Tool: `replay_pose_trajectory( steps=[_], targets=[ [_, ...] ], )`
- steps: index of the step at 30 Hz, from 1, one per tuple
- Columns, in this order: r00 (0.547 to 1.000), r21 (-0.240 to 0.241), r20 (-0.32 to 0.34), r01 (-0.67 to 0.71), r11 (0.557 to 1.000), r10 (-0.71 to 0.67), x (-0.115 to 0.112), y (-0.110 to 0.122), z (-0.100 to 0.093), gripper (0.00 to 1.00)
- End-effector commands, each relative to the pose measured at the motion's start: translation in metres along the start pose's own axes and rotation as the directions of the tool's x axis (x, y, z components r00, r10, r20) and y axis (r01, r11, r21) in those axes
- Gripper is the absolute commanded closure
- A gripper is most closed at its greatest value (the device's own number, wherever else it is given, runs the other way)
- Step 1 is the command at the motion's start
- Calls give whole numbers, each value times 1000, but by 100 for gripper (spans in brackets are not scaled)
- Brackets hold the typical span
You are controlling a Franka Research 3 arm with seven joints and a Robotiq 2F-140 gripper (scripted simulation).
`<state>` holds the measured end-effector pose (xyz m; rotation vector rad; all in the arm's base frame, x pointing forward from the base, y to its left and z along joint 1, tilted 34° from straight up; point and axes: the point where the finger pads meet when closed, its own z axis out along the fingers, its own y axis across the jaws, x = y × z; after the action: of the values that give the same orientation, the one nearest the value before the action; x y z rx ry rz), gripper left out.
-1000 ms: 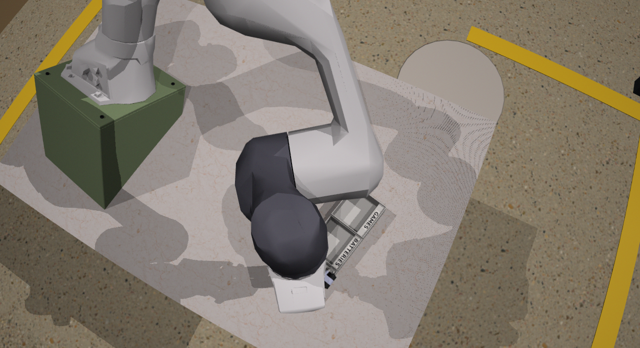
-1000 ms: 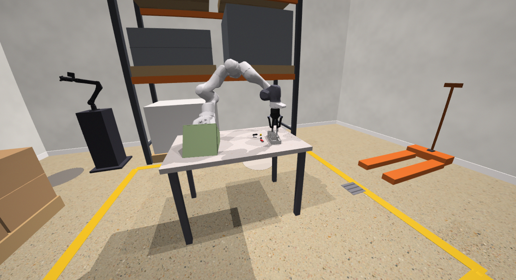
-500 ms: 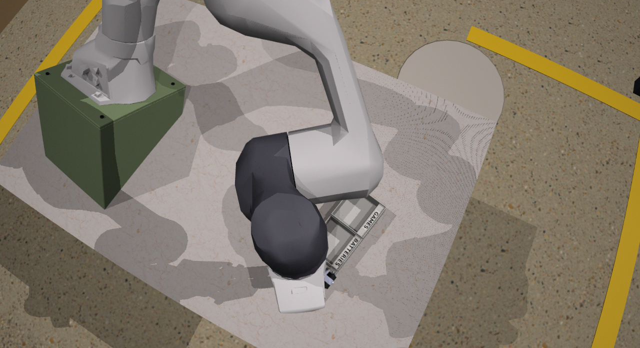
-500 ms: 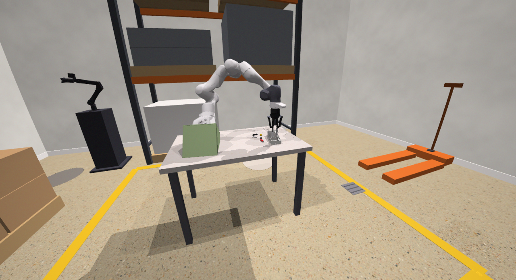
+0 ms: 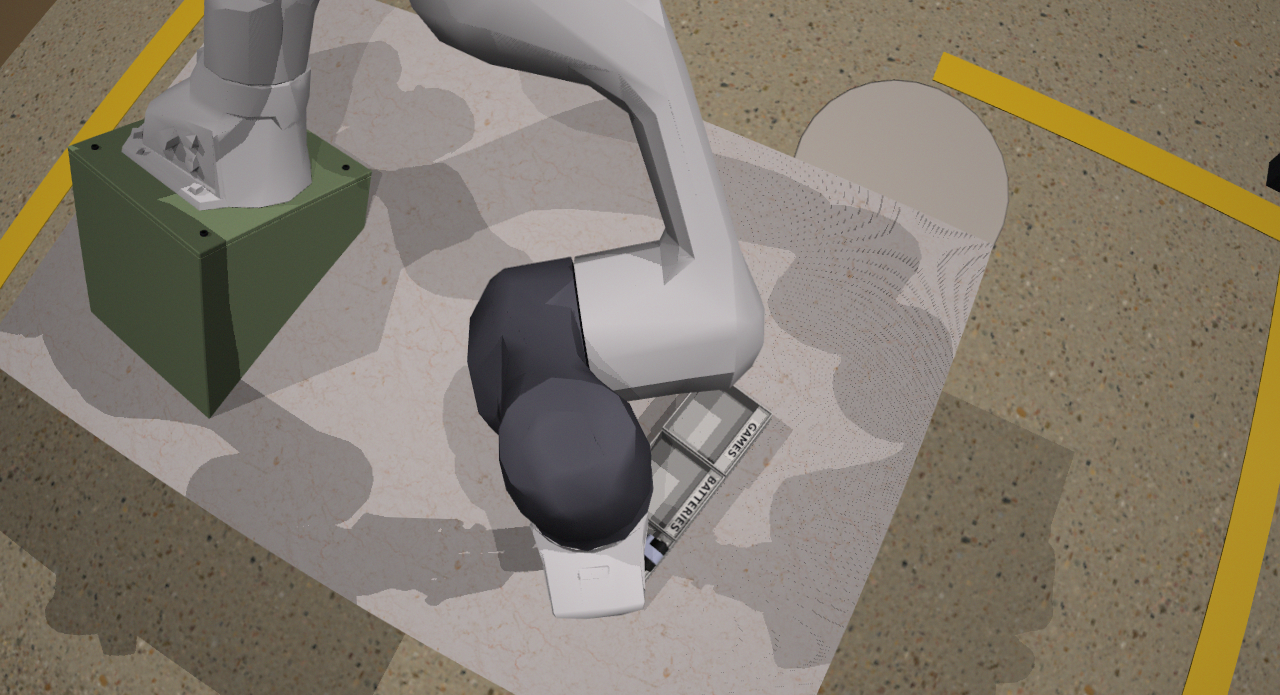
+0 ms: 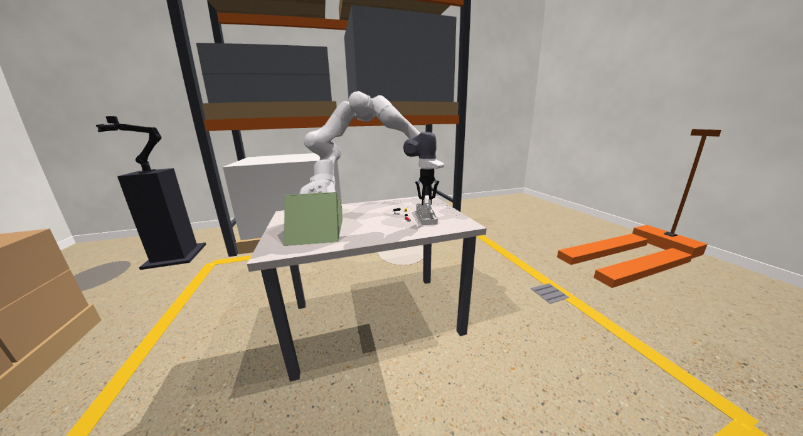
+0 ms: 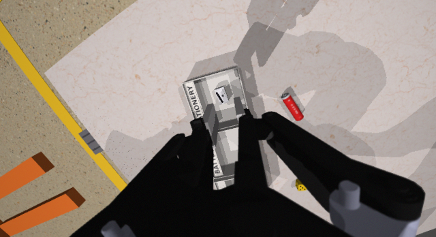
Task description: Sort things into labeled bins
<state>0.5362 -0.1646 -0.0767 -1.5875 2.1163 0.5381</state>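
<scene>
My gripper [image 6: 428,204] [image 7: 225,110] points down over the STATIONERY bin [image 7: 193,100], fingers partly apart with nothing between them. A small silver sharpener [image 7: 222,95] lies in that bin, below the fingertips. The BATTERIES bin [image 5: 693,505] [image 7: 216,166] adjoins it and shows nothing inside where visible. The GAMES bin [image 5: 742,440] is at the row's other end; its visible part shows nothing inside. A red battery [image 7: 293,107] [image 6: 407,218] and a yellow die [image 7: 300,185] [image 6: 406,210] lie on the table beside the bins. The arm hides them in the top view.
A black object [image 6: 396,209] and a thin greyish one lie on the table left of the die in the exterior view, too small to identify. A small dark thing [image 6: 406,214] shows near the battery. The arm's green base block [image 6: 311,220] stands at the table's other end.
</scene>
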Motion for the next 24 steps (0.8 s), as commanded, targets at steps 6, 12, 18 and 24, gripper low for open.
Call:
replay_pose_trajectory(
  steps=[6,12,18,24],
  targets=[
    [979,0,1,-204,979,204,-37,24,-3,83],
    [949,-12,7,-315,949,315,-78,52,-4,83],
    [919,-24,11,-394,919,395,-119,81,-5,83],
    [889,-32,13,-457,889,458,-147,100,-6,83]
  ],
)
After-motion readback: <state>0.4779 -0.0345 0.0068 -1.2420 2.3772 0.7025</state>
